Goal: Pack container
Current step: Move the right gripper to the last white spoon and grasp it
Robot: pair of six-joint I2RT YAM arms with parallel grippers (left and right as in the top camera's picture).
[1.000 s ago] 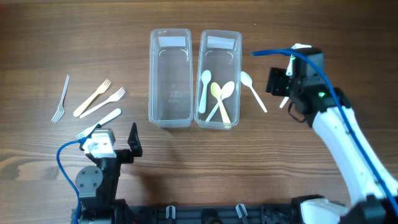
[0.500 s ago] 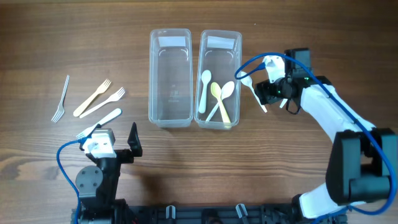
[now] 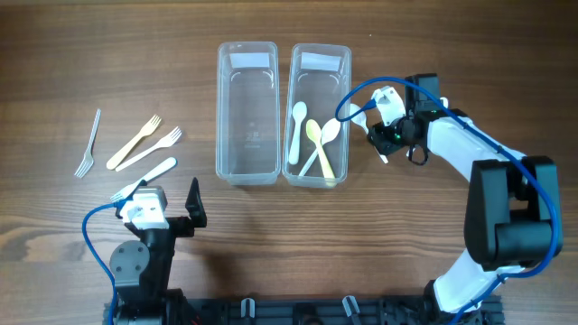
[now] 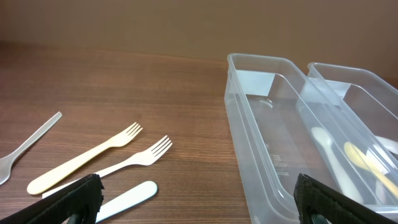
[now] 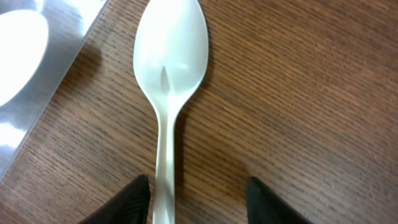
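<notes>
Two clear containers stand side by side. The left container (image 3: 247,113) holds nothing, and the right container (image 3: 319,116) holds three spoons (image 3: 316,140). A white spoon (image 5: 171,56) lies on the wood just right of the right container. My right gripper (image 5: 198,183) is low over it and open. Its jaws straddle the handle: the left finger sits against it, the right one stands well clear. Several forks (image 3: 135,149) lie at the left. Near the front edge, my left gripper (image 4: 196,186) stands wide open with nothing in it, facing the forks and containers.
A blue cable (image 3: 357,95) loops from the right arm over the right container's edge. A white utensil handle (image 4: 127,200) lies just ahead of the left gripper.
My right gripper has moved left and down onto the loose spoon, and its jaws have narrowed around the handle. The left arm has not moved.
</notes>
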